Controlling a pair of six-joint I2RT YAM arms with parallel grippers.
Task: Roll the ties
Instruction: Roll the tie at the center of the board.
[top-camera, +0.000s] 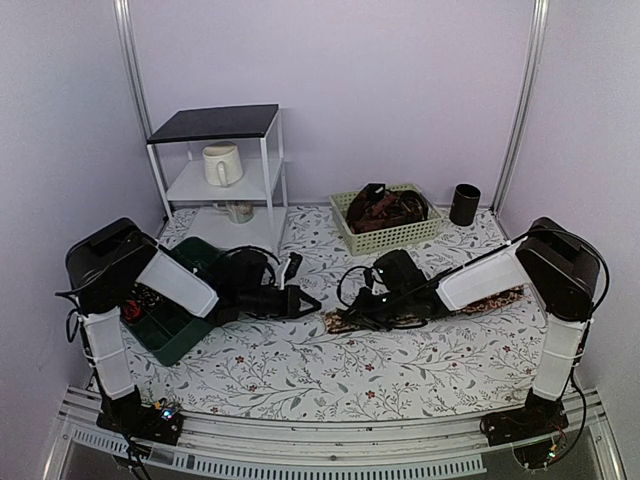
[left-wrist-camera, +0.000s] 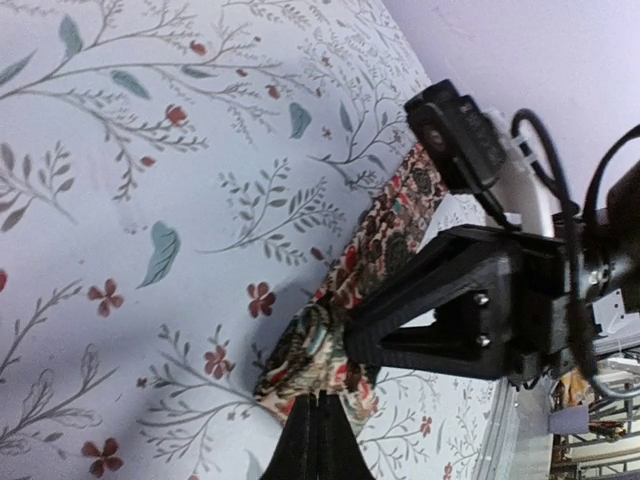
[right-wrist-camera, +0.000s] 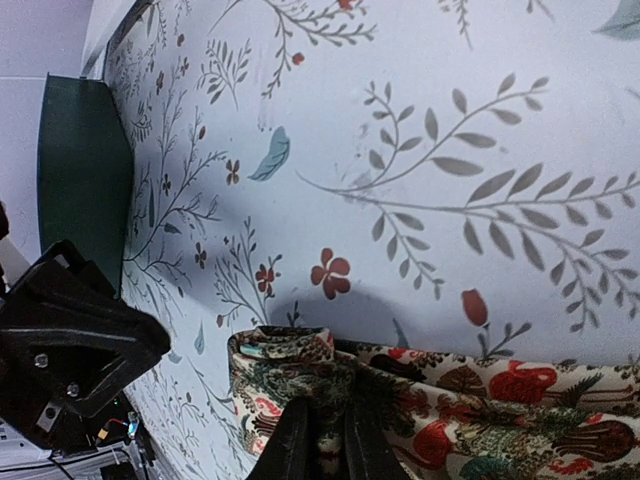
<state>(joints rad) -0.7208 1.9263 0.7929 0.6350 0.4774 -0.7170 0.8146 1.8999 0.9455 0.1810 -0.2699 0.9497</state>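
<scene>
A patterned tie with red, cream and dark florals (top-camera: 497, 298) lies across the table's right half. Its left end is folded into a small loop, seen in the left wrist view (left-wrist-camera: 305, 350) and the right wrist view (right-wrist-camera: 290, 375). My right gripper (top-camera: 347, 316) is shut on this folded end, with fabric pinched between its fingers (right-wrist-camera: 322, 445). My left gripper (top-camera: 314, 302) is shut with its fingertips (left-wrist-camera: 322, 425) pointing at the fold; the right wrist view shows it (right-wrist-camera: 120, 345) a little apart from the tie. More ties (top-camera: 385, 208) fill a basket.
A pale woven basket (top-camera: 360, 240) stands at the back centre, with a black cup (top-camera: 464, 203) to its right. A dark green bin (top-camera: 180, 335) sits under the left arm. A white shelf (top-camera: 215, 125) at the back left holds a mug (top-camera: 222, 163).
</scene>
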